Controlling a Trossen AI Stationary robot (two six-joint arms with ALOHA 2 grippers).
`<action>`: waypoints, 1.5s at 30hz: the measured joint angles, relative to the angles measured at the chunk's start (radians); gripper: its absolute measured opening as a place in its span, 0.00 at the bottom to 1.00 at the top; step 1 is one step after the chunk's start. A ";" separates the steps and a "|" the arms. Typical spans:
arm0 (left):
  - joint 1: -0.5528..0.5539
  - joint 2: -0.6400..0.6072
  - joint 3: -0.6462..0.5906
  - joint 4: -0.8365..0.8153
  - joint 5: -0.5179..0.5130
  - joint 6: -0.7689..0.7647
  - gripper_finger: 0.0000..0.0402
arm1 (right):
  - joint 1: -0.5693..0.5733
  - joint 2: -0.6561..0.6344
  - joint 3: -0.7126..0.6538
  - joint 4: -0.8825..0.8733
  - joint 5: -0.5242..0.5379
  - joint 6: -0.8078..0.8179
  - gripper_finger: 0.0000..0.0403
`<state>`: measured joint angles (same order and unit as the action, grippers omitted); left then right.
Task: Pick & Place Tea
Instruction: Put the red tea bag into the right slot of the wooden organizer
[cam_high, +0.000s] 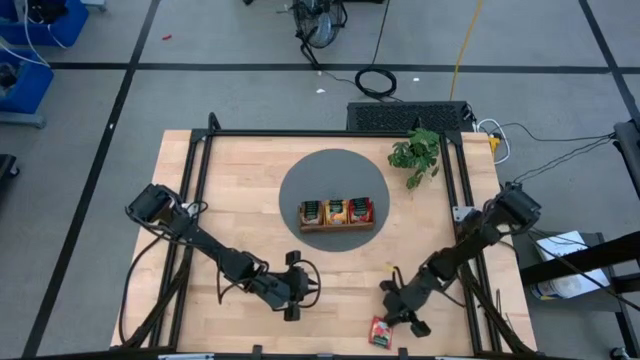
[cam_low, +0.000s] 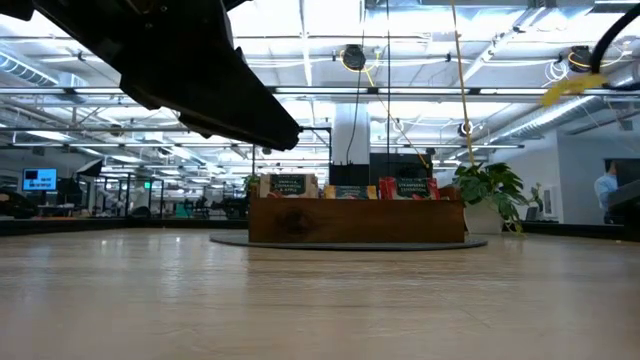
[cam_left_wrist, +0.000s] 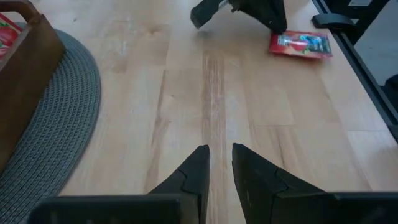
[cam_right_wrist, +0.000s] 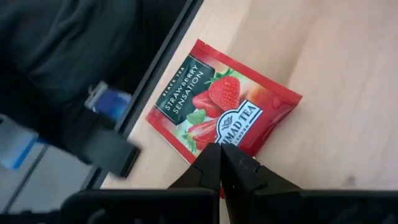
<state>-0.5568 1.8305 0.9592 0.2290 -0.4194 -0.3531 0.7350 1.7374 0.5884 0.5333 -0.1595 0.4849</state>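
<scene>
Near the desk's (cam_high: 240, 210) front edge, the right gripper (cam_right_wrist: 221, 163) hangs with its fingers (cam_right_wrist: 208, 165) pressed fully together right at the edge of a red tea sachet (cam_right_wrist: 224, 106); whether the tips touch it cannot be told. That sachet is just beside the desk's black frame rail. More sachets stand in the wooden tray (cam_high: 337, 213) on the round grey mat (cam_high: 333, 198). Bare wood stretches between mat and front edge. The left gripper (cam_left_wrist: 220, 163) hovers low there, fingers slightly parted, empty, arm stretched in from the left side.
</scene>
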 joint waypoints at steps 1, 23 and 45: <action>0.000 0.000 0.000 0.000 0.000 0.000 0.18 | -0.014 0.011 0.000 0.001 0.005 -0.001 0.00; 0.087 0.220 0.054 0.327 0.340 0.006 0.18 | -0.151 0.021 -0.012 -0.065 0.631 0.140 0.00; 0.169 0.375 0.283 0.086 0.159 -0.092 0.18 | -0.043 0.030 -0.014 0.163 0.391 0.163 0.00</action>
<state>-0.3877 2.2059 1.2427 0.3149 -0.2607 -0.4449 0.6922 1.7676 0.5739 0.6964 0.2317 0.6480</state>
